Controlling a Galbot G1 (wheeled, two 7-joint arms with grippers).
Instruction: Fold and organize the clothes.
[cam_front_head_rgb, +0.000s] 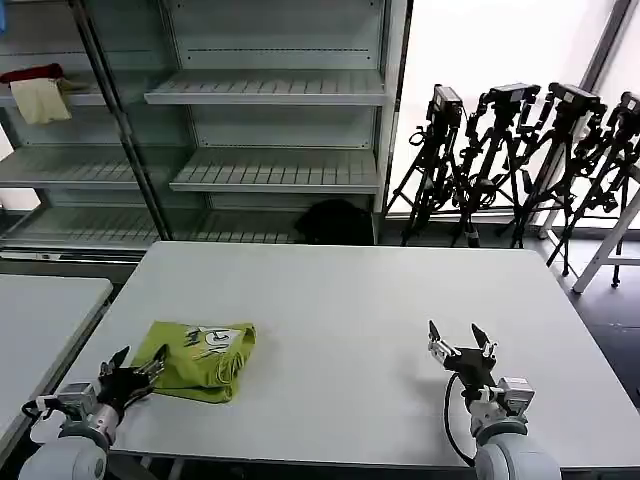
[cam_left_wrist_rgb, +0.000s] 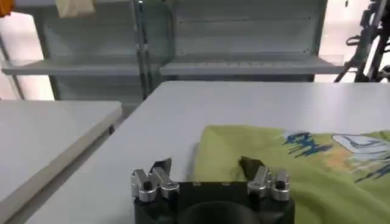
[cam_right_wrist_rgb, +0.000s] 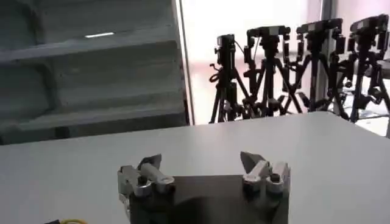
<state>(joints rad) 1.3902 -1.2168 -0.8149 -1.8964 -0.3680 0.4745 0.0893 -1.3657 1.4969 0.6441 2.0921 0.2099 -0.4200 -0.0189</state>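
The lime-green T-shirt (cam_front_head_rgb: 200, 360) lies folded into a small bundle on the near left part of the white table (cam_front_head_rgb: 340, 330), its whitish and blue print facing up. In the left wrist view the shirt (cam_left_wrist_rgb: 286, 164) spreads just ahead of my left gripper (cam_left_wrist_rgb: 206, 165). My left gripper (cam_front_head_rgb: 140, 362) hovers open at the shirt's near left edge, one fingertip over the fabric and the other over bare table, holding nothing. My right gripper (cam_front_head_rgb: 459, 338) stands open above bare table at the near right, far from the shirt; in the right wrist view my right gripper (cam_right_wrist_rgb: 201, 161) holds nothing.
A second white table (cam_front_head_rgb: 40, 300) adjoins on the left. Metal shelves (cam_front_head_rgb: 270, 90) stand behind, with red and cream cloths (cam_front_head_rgb: 38, 90) on an upper left shelf. Several camera tripods (cam_front_head_rgb: 520, 150) crowd the back right. A dark object (cam_front_head_rgb: 335, 222) sits on the floor behind the table.
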